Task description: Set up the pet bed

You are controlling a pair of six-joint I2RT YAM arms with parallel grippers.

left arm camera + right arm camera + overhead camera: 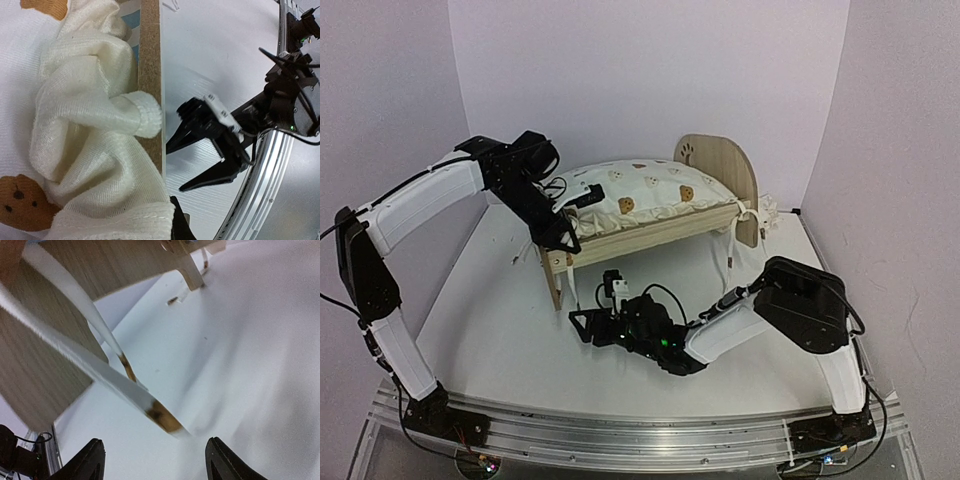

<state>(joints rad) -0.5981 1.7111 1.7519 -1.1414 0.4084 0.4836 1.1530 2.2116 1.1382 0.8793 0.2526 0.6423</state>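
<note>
Bench: the white bench carries everything, with open surface spreading under and around the right claw.
Pet bed: the light-wood pet bed stands on its legs in the middle of the bench, just beyond the right claw. Its near-left corner is at the left claw. From the right wrist the frame looms above and ahead of the claw; from the left wrist its raw board edge runs straight past.
Cushion: the cream bear-print cushion lies on top of the bed and reaches away from the left claw toward the far end. Its hem is bunched in folds against the board edge, right in front of that claw.
Headboard: the rounded headboard, paw cutout showing, stands upright at the end of the bed farthest from both claws.
Left claw: pressed in at the bed's corner among the cushion folds. Only one dark finger shows, so whether it is apart, together or clamped cannot be told.
Right claw: low over the bench in front of the bed's near leg, fingers spread wide apart and holding nothing. The left wrist camera also catches it.
Ties: white ties with brown tips hang from the frame just ahead of the right claw.
Striped base: a sliver of blue striped base shows between cushion and board.
</note>
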